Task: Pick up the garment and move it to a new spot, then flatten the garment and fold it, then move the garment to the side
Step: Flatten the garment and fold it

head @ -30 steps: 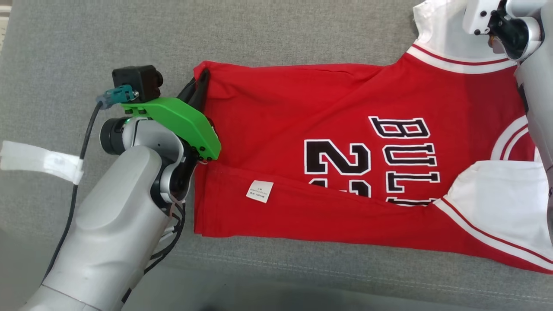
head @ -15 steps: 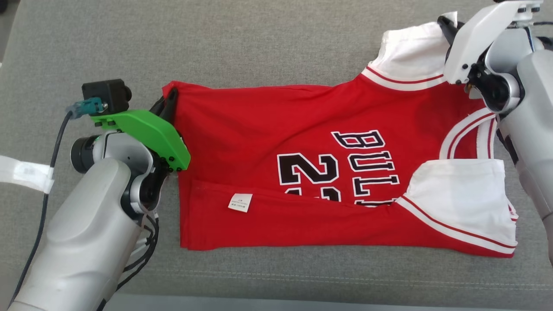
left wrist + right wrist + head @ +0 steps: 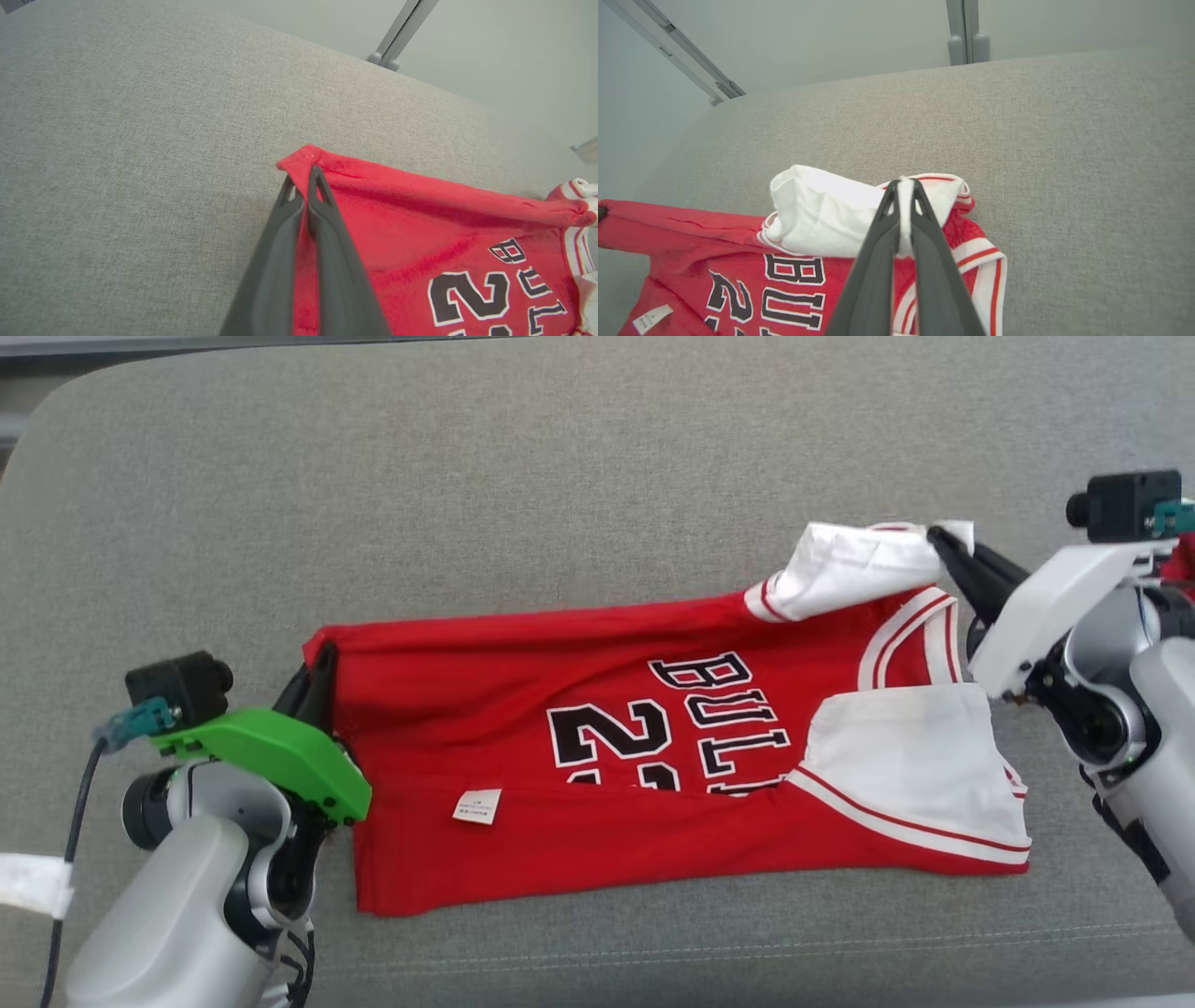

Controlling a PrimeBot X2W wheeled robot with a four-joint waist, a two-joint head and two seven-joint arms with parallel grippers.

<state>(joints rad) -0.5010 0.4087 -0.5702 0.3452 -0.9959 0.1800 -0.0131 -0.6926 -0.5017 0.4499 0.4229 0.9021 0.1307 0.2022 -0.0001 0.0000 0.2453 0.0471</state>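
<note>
The garment [image 3: 597,775] is a red jersey with white sleeves and black lettering, lying sideways on the grey cushion, its near long edge folded over. My left gripper [image 3: 322,658] is shut on the red hem corner [image 3: 303,163] at the far left. On the far right, my right gripper [image 3: 938,537] is shut on the white sleeve [image 3: 831,210], whose cloth is lifted and curled. In the right wrist view the garment [image 3: 784,275] spreads below the gripper [image 3: 903,184]. The left wrist view has the gripper [image 3: 303,179] pinching red cloth [image 3: 420,242].
A grey fabric cushion [image 3: 560,504] lies under everything, with bare room beyond and to the left of the jersey. Its seam [image 3: 747,947] runs along the near edge. A white tape strip [image 3: 33,887] wraps the left arm's cable. Pale wall and metal rails [image 3: 964,32] stand behind.
The head camera has tilted, so the picture shifted. Both grippers keep their hold; the far edge of the jersey has come up and toward me, and the white sleeve now curls over the red body.
</note>
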